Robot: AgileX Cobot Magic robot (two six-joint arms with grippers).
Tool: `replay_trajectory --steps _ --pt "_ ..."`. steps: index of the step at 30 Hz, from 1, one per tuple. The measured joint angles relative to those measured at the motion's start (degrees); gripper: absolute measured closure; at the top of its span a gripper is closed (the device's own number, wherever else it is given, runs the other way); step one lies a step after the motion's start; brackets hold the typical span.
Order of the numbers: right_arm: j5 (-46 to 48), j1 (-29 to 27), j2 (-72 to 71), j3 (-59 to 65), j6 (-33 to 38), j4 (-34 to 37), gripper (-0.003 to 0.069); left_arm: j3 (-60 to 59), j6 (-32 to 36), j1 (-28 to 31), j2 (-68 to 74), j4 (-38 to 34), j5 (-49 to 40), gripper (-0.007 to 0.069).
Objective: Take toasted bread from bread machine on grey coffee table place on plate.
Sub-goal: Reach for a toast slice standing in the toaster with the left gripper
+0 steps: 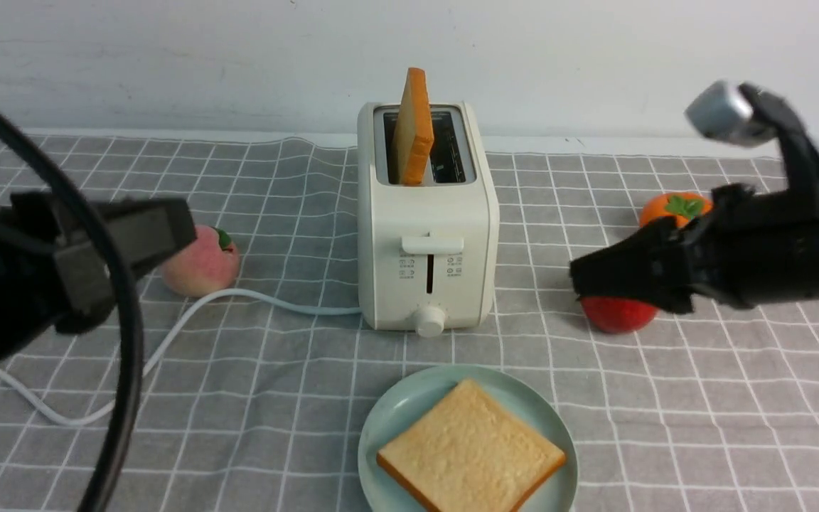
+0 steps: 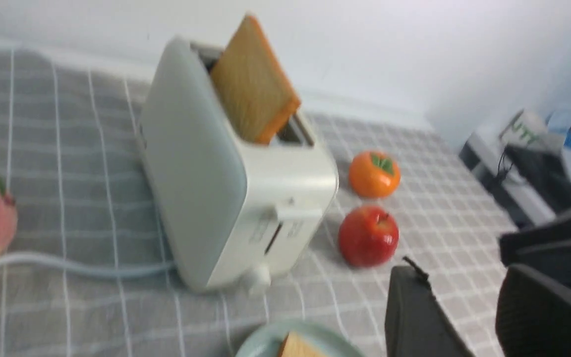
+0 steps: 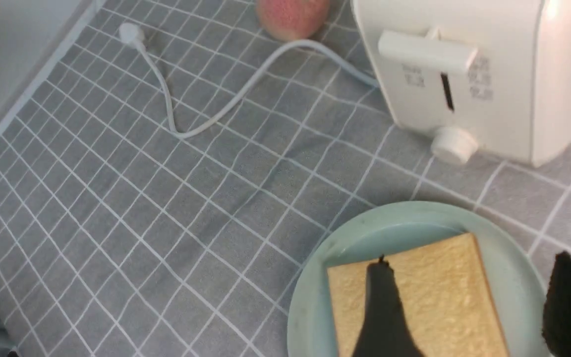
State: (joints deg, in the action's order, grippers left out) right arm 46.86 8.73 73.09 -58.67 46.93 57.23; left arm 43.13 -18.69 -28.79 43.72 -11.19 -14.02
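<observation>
We are holding our left claw (image 2: 469,317) spread and empty, left of the bread machine (image 1: 427,227). Our right claw (image 3: 474,307), also spread and empty, is hanging right of it. One toasted bread slice (image 1: 413,128) is standing tilted in the left slot. The other slice (image 1: 470,448) is lying flat on the plate (image 1: 395,409) on the counter (image 1: 665,398).

- A pink-and-yellow peach (image 1: 200,262) with a small green leaf sits on the left side of the front view.
- An orange fruit (image 1: 669,208) with a green leafy top lies on the right, partly hidden.
- A red apple (image 1: 618,313) rests near the orange fruit, closer to the camera and not touching it.
- A plain white wall (image 1: 239,57) stands behind.
</observation>
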Motion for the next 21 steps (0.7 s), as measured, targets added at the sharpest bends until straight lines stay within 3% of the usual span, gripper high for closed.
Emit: replay_trajectory --steps 2,5,10,13,14,18,21 --pt "4.26 -2.56 -3.39 -2.66 -4.08 -4.22 0.0242 1.1 0.64 0.0 3.85 0.0 3.39 0.038" --pt "7.38 -4.21 -9.08 -3.52 -7.94 -6.91 0.0249 6.14 1.49 0.0 12.45 0.68 1.48 0.038" --pt "9.08 -3.89 -15.39 -2.92 -9.51 -8.21 0.0252 20.61 1.49 0.0 26.79 2.72 -11.18 0.038" --pt "9.84 -3.88 -20.09 -1.51 -12.49 -10.36 0.0252 38.37 1.04 -0.27 39.08 5.76 -24.29 0.0369" --pt "9.84 -3.88 -20.5 -1.41 -12.67 -10.54 0.0252 39.31 0.78 -0.44 39.74 6.05 -25.72 0.0366" --pt "9.89 -3.88 -23.18 0.29 -16.29 -14.34 0.0255 53.57 -3.73 -3.55 50.18 14.81 -34.71 0.0322" --pt "9.89 -3.88 -24.46 2.41 -19.91 -17.32 0.0255 61.97 -15.14 -7.74 57.73 27.55 -38.32 0.0251"
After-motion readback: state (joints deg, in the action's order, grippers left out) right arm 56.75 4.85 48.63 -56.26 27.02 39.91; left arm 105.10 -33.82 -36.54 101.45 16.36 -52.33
